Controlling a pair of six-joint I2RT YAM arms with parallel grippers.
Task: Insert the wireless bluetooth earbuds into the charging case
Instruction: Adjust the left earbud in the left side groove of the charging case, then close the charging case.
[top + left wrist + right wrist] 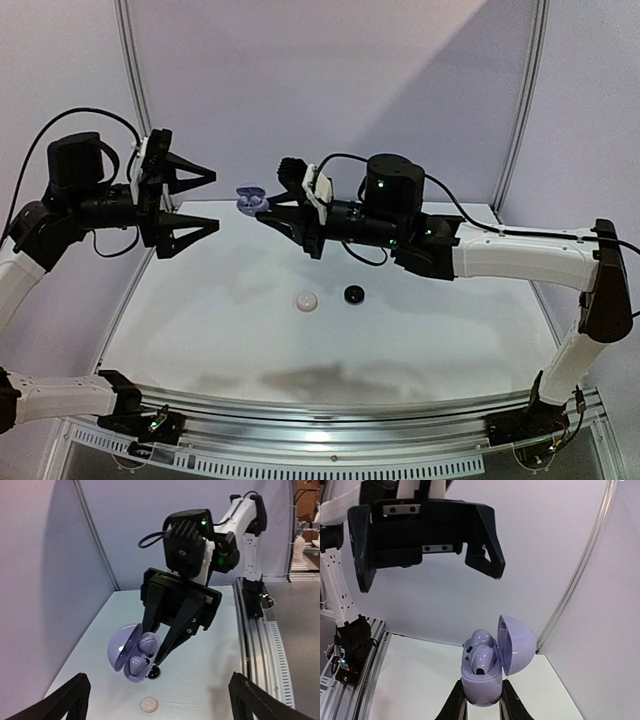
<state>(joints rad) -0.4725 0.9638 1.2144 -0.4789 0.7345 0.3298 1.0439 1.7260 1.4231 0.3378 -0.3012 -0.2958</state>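
Note:
My right gripper [262, 212] is shut on the base of a lavender charging case [250, 200] and holds it high above the white table [420, 340]. The case's lid is open. In the right wrist view the case [481, 682] stands upright between my fingers, with two lavender earbuds [481, 655] seated inside. The left wrist view shows the same case [125, 652] and earbuds [142, 655]. My left gripper [214, 200] is wide open and empty. It is raised to the left of the case, facing it, with a gap between them.
A small round pale puck [306, 300] and a small round black puck [353, 294] lie side by side on the table's middle, below the held case. Booth walls and poles close the back and sides. A metal rail [330, 420] runs along the near edge.

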